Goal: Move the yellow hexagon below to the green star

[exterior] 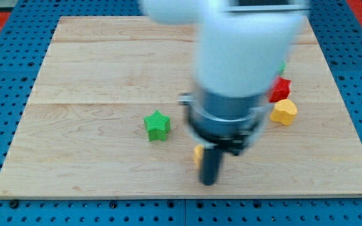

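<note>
My tip [210, 183], the lower end of a straight dark rod with nothing to open or grasp, rests on the pale wooden board [93, 69] near the view's bottom centre. From behind its left side, a yellow block [197, 154] peeks out, mostly hidden by the rod, so I cannot tell its shape. The green star-shaped block [157, 125] sits up and to the left. At the view's right, a red block [281, 89] stands just above a yellow heart-like block [284, 112].

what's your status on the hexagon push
My tip clear of the yellow hexagon, in front of it and a little right. Green star up-left. Nothing between.
</note>
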### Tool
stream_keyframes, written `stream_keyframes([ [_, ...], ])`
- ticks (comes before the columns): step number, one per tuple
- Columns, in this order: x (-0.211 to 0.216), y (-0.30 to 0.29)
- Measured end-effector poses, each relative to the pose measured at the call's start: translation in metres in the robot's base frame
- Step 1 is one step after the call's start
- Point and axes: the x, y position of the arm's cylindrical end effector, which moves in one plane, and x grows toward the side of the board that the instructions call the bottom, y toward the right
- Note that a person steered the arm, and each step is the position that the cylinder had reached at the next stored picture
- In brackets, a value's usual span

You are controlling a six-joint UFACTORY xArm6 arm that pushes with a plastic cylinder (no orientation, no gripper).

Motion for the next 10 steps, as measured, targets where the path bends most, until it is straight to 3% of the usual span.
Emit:
stream_keyframes([
  [2,-0.004,0.12],
  [3,-0.019,0.071],
  [4,-0.02,-0.023],
  [6,-0.03,0.053],
  [7,-0.037,-0.027],
  [8,-0.031,-0.063],
  [9,-0.029,-0.029],
  [10,-0.057,-0.021],
])
